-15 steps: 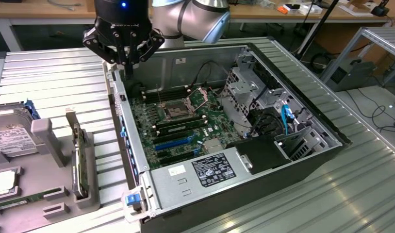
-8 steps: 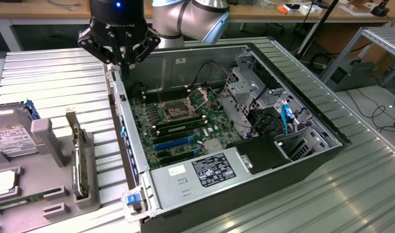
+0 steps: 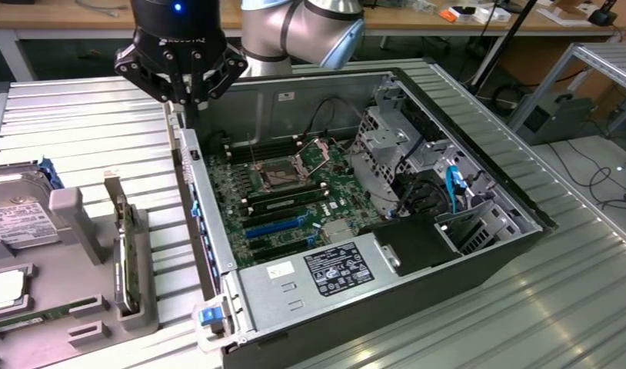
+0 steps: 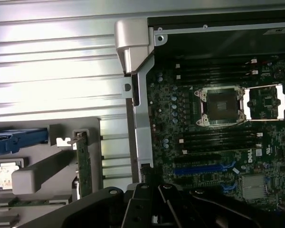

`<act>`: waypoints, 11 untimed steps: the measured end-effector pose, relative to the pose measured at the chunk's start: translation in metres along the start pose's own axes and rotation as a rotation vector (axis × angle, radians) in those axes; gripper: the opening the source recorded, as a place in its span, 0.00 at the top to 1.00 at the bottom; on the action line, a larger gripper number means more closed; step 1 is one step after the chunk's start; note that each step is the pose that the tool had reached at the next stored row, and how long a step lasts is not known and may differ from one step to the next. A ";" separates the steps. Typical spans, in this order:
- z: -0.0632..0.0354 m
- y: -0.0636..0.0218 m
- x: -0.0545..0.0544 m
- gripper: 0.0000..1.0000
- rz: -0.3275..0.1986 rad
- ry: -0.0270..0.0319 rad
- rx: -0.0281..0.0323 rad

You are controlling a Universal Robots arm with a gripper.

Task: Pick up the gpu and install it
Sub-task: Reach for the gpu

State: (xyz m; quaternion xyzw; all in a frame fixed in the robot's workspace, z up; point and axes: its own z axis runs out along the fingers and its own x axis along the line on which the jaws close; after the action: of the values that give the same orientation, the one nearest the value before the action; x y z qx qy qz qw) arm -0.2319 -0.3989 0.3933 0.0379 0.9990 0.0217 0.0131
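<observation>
The gripper [image 3: 189, 108] hung with its fingers drawn together and nothing between them. It was poised directly above the rear corner of the open computer case [image 3: 292, 94], over the metal rim where the case wall met the ribbed table [image 3: 88, 127]. No part of it touched the case or any component.

The gpu [image 3: 128, 265] was well apart from the gripper, outside the case, toward the exterior view's left and nearer that camera. It stood on edge in a slot of the grey holder [image 3: 75, 223], its silver bracket end rising at the end closer to the gripper. Farther from the gripper than the gpu, on the same holder, lay the hard drive [image 3: 11, 219] with its white label up.

Beneath the gripper and to its case side lay the motherboard [image 3: 324, 204], with the bare processor socket [image 3: 277, 178] the nearest large part and the blue expansion slot [image 3: 272, 228] beyond it, unfilled
</observation>
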 end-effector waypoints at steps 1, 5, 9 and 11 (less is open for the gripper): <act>-0.0001 -0.0002 0.002 0.89 0.000 0.0000 0.0000; -0.0002 -0.0006 0.008 0.89 0.000 0.0000 0.0000; -0.0002 -0.0014 0.015 0.89 0.000 -0.0001 -0.0001; -0.0003 -0.0016 0.017 0.89 0.000 0.0000 0.0000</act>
State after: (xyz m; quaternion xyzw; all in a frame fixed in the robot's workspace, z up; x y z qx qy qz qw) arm -0.2488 -0.3992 0.3931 0.0378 0.9990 0.0217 0.0131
